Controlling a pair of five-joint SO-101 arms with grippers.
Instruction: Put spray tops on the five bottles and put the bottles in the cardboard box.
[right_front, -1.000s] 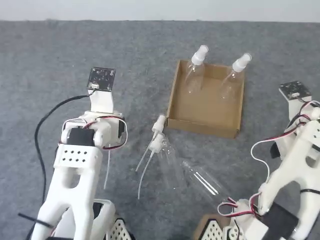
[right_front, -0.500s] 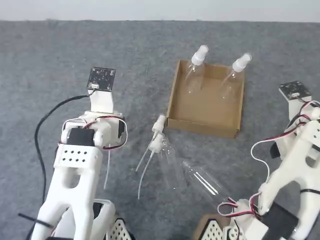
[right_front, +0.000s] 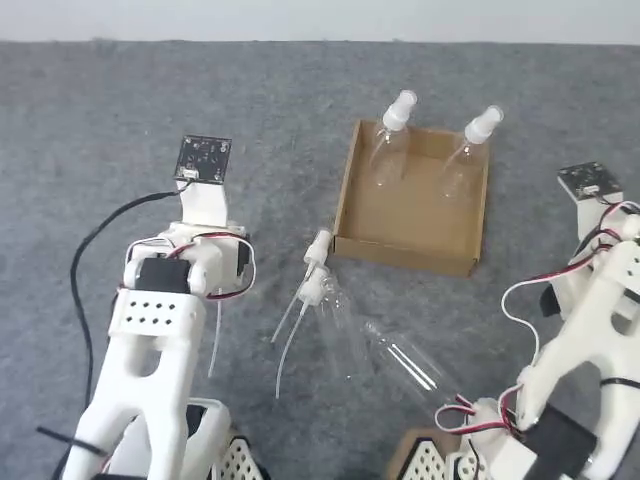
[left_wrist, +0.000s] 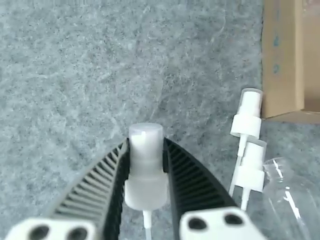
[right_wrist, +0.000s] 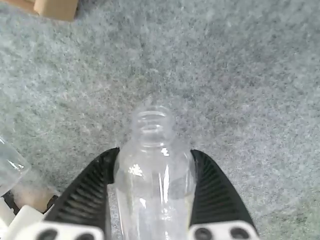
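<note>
Two arms stand at the near edge of the table (right_front: 120, 100), the left arm (right_front: 160, 310) on the left and the right arm (right_front: 590, 320) on the right. Between them, farther off, lies the box (right_front: 400, 252), with two capped bottles (right_front: 385, 150) leaning on its far wall. Two bare bottles (right_front: 345, 325) lie on the table just near of the box. The right gripper (right_wrist: 154, 157) is clamped on a fifth bottle (right_wrist: 152, 190), its neck open. The left gripper (left_wrist: 146, 150) is clamped on a top (left_wrist: 146, 175). Two loose tops (left_wrist: 247, 117) lie by the box's near left corner.
</note>
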